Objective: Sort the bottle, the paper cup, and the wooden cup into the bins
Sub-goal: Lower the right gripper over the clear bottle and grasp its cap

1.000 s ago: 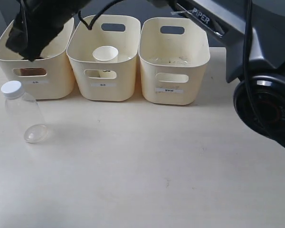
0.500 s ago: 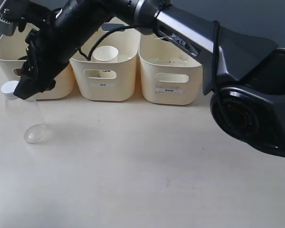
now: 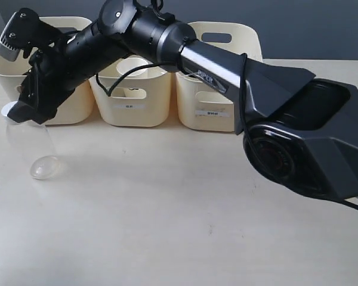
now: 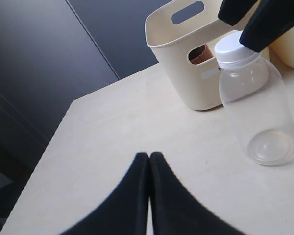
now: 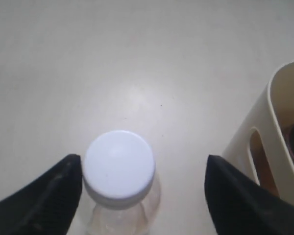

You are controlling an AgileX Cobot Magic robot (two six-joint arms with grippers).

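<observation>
The clear bottle with its white cap stands upright on the table, in front of the left bin. My right gripper reaches across to it and hangs open over the cap, one finger close beside the cap and the other well clear. The wooden cup shows brown through the left bin's handle cut-out. In the exterior view the arm partly hides the paper cup. My left gripper is shut and empty, well above the table and short of the bottle.
Three cream bins stand in a row at the back: left, middle and right. The right arm's base fills the right side. The bare table top stretches in front of the bins.
The right arm moved down from above the left bin until its open gripper came over the bottle's cap. The bottle has not moved.
</observation>
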